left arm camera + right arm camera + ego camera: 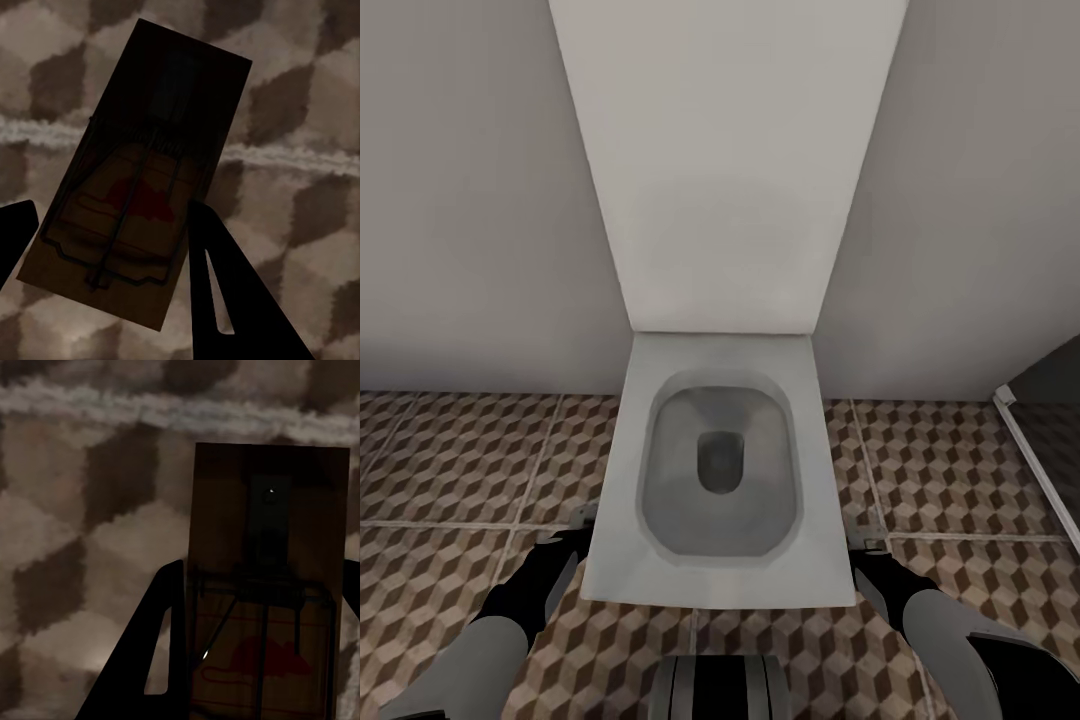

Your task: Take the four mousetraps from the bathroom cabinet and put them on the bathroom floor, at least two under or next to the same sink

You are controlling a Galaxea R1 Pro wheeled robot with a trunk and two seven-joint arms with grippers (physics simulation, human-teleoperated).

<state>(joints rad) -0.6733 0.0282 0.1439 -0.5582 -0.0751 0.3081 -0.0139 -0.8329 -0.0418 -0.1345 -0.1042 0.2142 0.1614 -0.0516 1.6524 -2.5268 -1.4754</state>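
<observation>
Scene: the head view looks down on a white square toilet (722, 470) against a pale wall, set on the cube-patterned floor (450, 470); a dark doorway edge shows at far right.
Left tool: the left tool (112, 240) is clamped on a trap (142, 172), one dark finger (232, 292) at each long edge of the board; in the head view it sits low beside the toilet's left side (575, 530).
Right tool: the right tool (255, 607) likewise grips a second trap (270, 577) by its edges, with one finger (161, 645) plain and the other barely showing; in the head view it sits by the toilet's right side (870, 555).
Traps: both are held above the tiles, wire side toward the cameras; neither lies on the floor yet.
Sink and cabinet: neither can be placed from these pictures.
Risk, wrong spot: letting go here would put both traps next to the toilet, which probably does not count as the sink; two must end up under or right beside it.
Risk, slip: the left trap sits skewed between the fingers, so a jolt while driving could twist it loose.
Risk, collision: both arms hang close to the toilet's sides; turning the base sharply might knock an arm against the bowl.
Risk, count: two more traps remain unaccounted for.
</observation>
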